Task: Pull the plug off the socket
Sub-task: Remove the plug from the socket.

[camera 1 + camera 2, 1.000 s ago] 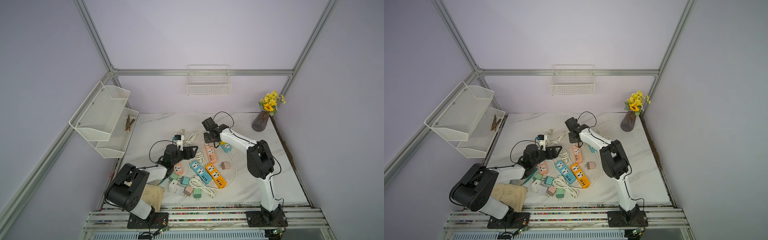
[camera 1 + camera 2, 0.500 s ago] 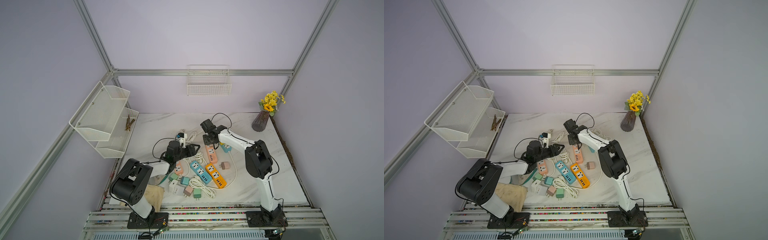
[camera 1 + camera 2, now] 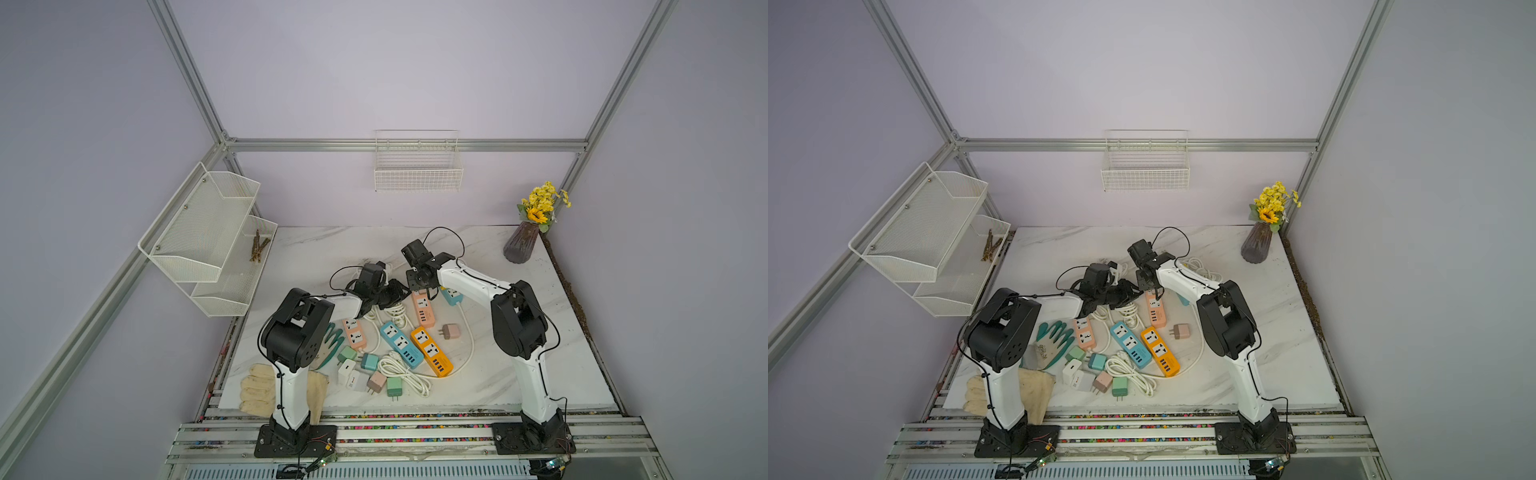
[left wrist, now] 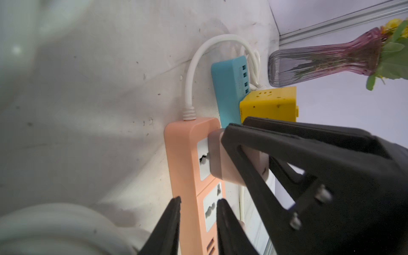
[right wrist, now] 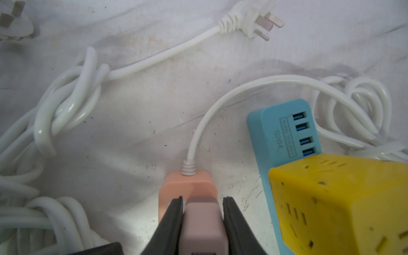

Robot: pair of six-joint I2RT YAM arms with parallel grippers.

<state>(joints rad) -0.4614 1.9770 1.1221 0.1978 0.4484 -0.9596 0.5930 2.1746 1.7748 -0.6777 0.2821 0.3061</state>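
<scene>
A mauve plug (image 5: pixel 202 220) sits in the end socket of a peach power strip (image 5: pixel 187 183) lying on the marble table, near its cord end. My right gripper (image 5: pixel 202 198) comes down from above and is shut on the plug, one finger on each side. In the left wrist view the plug (image 4: pixel 215 159) stands out from the strip (image 4: pixel 183 159), with the right gripper's fingers (image 4: pixel 254 165) over it. My left gripper (image 4: pixel 198 199) is part open and moving toward the strip beside its second socket. In both top views the two grippers (image 3: pixel 399 291) (image 3: pixel 1152 286) meet over this strip (image 3: pixel 424 311).
A blue power strip (image 5: pixel 280 132) with a yellow cube socket (image 5: pixel 337 198) on it lies right beside the peach strip. Coiled white cables (image 5: pixel 66 99) lie around. Nearer the front are other strips (image 3: pixel 399 338), several loose chargers, and gloves (image 3: pixel 1054 338). A vase (image 3: pixel 521 245) stands at the back right.
My left arm has swung right to the peach strip and its jaws have partly closed. My right gripper has tightened on the plug and shifted slightly left.
</scene>
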